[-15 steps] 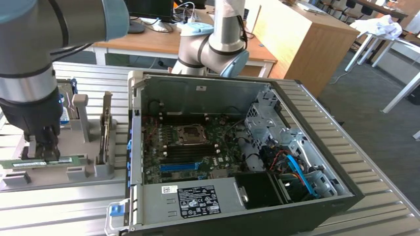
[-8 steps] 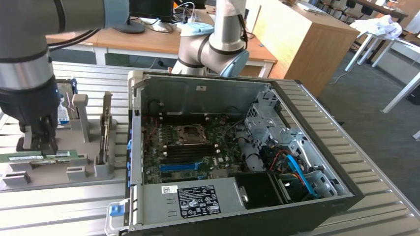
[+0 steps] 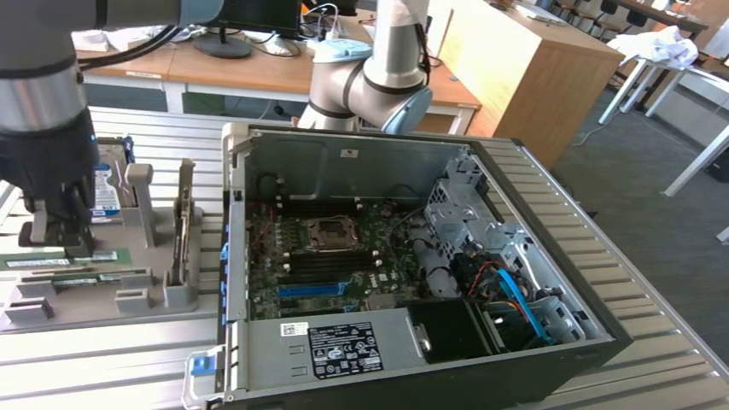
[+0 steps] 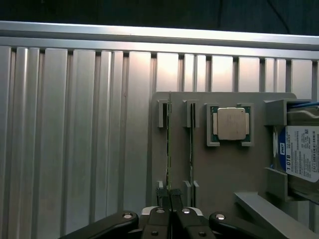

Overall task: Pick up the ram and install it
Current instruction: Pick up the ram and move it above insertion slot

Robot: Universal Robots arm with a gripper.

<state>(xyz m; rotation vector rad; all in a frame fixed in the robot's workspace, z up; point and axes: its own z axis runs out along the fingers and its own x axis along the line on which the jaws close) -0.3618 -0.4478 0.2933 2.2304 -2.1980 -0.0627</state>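
Counter (image 3: 102, 363): silver aluminium, surface made of long parallel ribbed slats with narrow grooves between them.

Directly on it, two items:
1. Grey holder plate (image 3: 80, 295), lying flat toward the exterior view's left, with raised brackets and slots moulded on its upper face.
2. Black computer case (image 3: 341, 171), lying on its side with the open side up, toward the exterior view's right, just beside the plate.

Bare slats show around both.

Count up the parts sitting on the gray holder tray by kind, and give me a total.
Ram stick: 1
Processor chip: 1
Hard drive: 1
Expansion card: 1
Total: 4
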